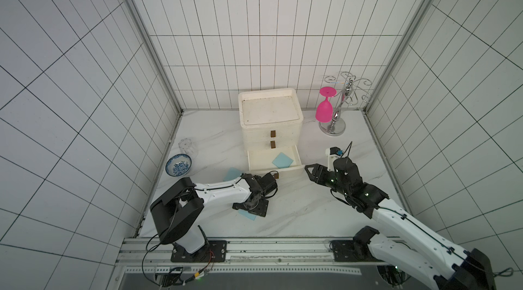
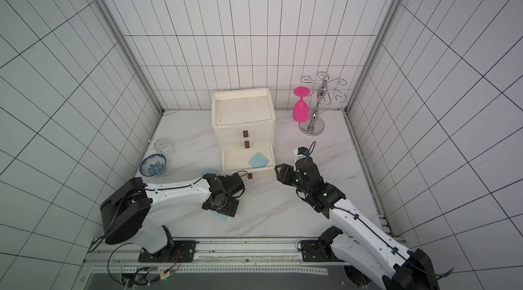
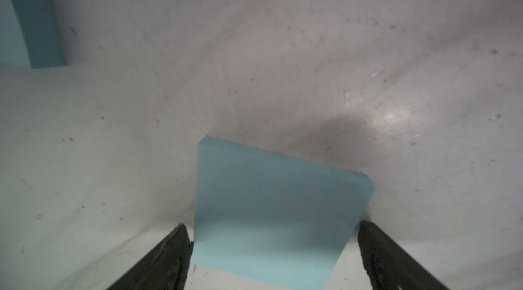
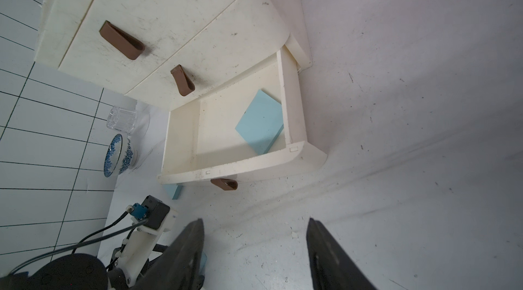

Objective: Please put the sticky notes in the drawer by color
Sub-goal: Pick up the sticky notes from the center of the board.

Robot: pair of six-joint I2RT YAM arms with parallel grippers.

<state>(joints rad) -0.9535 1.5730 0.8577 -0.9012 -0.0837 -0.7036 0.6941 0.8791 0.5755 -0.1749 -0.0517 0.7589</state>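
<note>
The off-white drawer chest (image 1: pixel 268 113) (image 2: pixel 243 110) stands at the back with its bottom drawer (image 1: pixel 294 171) (image 4: pixel 294 121) pulled out. One light blue sticky note pad (image 1: pixel 282 160) (image 2: pixel 258 160) (image 4: pixel 260 124) lies inside it. A second blue pad (image 1: pixel 233 174) (image 2: pixel 210 172) (image 4: pixel 173 190) lies on the table left of the drawer. My left gripper (image 1: pixel 250 208) (image 2: pixel 220 206) (image 3: pixel 271 232) points down, open, with a finger on each side of a third blue pad (image 3: pixel 268 203) (image 1: pixel 249 215) flat on the table. My right gripper (image 1: pixel 310 174) (image 2: pixel 280 172) (image 4: pixel 254 220) is open and empty by the drawer's right front corner.
A blue-and-white bowl (image 1: pixel 178 164) and a clear glass (image 1: pixel 188 147) stand at the left near the wall. A pink goblet (image 1: pixel 325 108) hangs on a chrome rack (image 1: pixel 336 125) at the back right. Tiled walls close in three sides.
</note>
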